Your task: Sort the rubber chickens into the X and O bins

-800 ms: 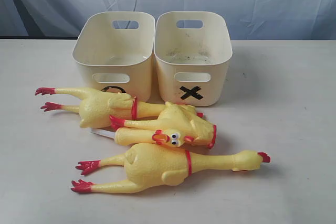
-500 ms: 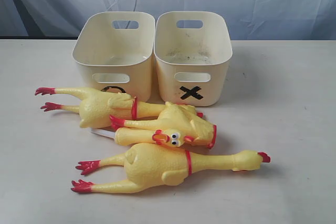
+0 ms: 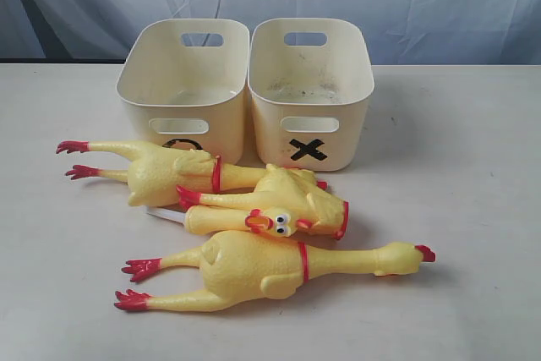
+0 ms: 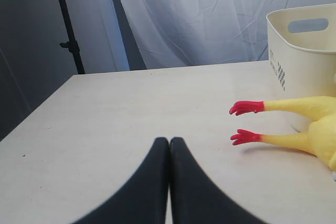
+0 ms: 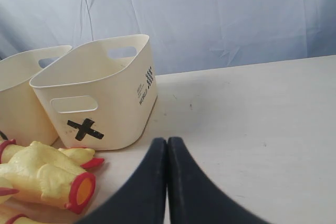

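Start of sorting, judged: no chicken binned yet. Left hand (image 4: pixel 168 141) and right hand (image 5: pixel 167 140), both closed and empty, sit clear of the rubber chickens (image 3: pixel 254 268), heaped lower centre on the worktop (image 3: pixel 473 209). Next move calls for opening one hand over a chicken. Behind, upper centre: O bin (image 3: pixel 144 112) and X bin (image 3: pixel 347 124).

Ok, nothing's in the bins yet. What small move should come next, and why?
Probably open the right tool and ease it toward the neck of the front whole chicken. It and the left tool are shut and empty, and that neck lies clear of the other chickens, on the right arm's side.
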Motion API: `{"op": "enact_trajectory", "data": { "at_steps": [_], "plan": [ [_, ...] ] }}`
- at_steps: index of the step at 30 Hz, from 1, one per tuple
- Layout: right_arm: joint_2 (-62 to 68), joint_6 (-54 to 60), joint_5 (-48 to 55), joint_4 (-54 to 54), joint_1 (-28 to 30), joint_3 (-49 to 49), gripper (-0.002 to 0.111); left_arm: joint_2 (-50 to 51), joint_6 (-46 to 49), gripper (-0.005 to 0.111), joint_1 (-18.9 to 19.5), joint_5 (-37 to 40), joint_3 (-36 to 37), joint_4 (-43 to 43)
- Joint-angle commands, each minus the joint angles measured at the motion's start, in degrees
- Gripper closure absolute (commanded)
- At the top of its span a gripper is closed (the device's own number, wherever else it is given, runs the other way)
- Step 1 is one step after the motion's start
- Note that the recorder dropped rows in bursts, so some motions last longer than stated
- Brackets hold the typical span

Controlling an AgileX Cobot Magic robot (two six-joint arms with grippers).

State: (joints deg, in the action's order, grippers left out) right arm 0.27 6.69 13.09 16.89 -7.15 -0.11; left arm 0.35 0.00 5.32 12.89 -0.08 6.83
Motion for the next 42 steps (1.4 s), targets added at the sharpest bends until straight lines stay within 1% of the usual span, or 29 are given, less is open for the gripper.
{"op": "enact_trajectory", "data": {
  "at_steps": [1,23,26,31,36,39,42],
  "plan": [
    [-0.3,0.2,-0.3,-0.3,0.2,0.1,0.109,-0.3,0.0,0.107,0.2,-0.5,0.1,-0.4],
    [-0.3,0.2,-0.4,0.3,0.2,0.1,0.109,-0.3,0.0,0.107,0.2,-0.5,0.1,-0.4],
    [-0.3,0.2,-3.8,3.0,0.2,0.1,0.109,-0.3,0.0,0.107,0.2,-0.5,0.1,-0.4],
    [-0.3,0.2,-11.0,13.4,0.2,0.1,0.109,-0.3,0.0,0.107,0.2,-0.5,0.1,-0.4],
    [-0.3,-0.9,-18.1,16.2,0.2,0.1,0.109,-0.3,0.0,0.107,0.2,-0.5,0.1,-0.4],
    [-0.3,-2.8,-18.6,20.1,0.2,0.1,0.109,-0.3,0.0,0.107,0.2,-0.5,0.1,-0.4],
    [-0.3,-2.8,-14.9,20.7,0.2,-1.0,0.109,-0.3,0.0,0.107,0.2,-0.5,0.1,-0.4]
  ]
}}
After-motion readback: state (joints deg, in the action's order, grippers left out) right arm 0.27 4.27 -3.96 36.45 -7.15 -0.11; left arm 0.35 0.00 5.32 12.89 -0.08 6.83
